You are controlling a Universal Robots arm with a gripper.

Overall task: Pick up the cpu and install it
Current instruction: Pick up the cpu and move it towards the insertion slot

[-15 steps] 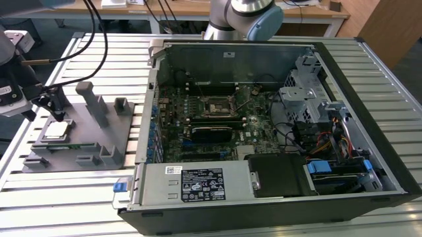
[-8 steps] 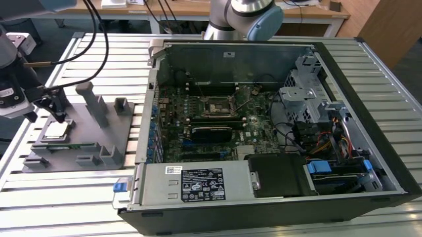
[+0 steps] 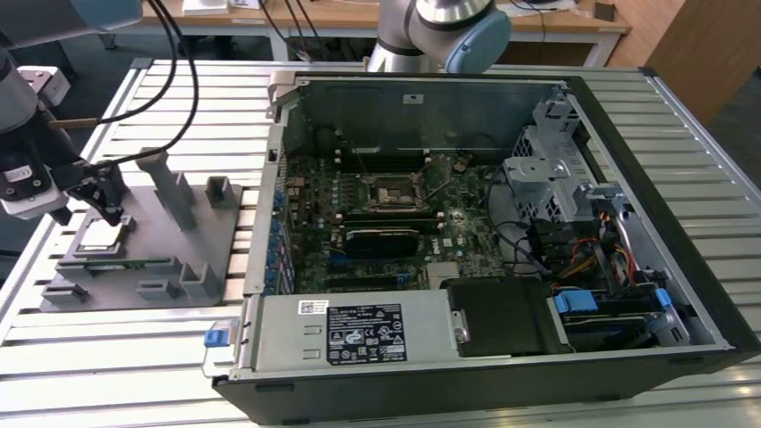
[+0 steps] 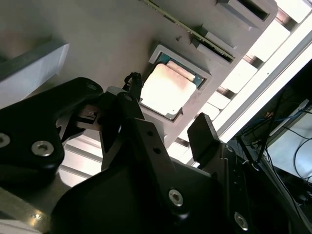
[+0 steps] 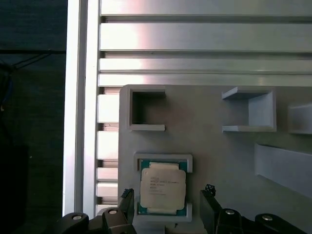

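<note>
At the exterior view's left the gripper (image 3: 85,212) hangs spread just above the cpu (image 3: 102,236), one finger on each side of it. The cpu lies flat in a pocket of the gray holder (image 3: 178,245). Further right, inside the open case (image 3: 476,388), the socket (image 3: 393,192) looks empty.

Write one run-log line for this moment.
gripper: open, straddling cpu | cpu: seated in gray tray pocket, not lifted
</note>
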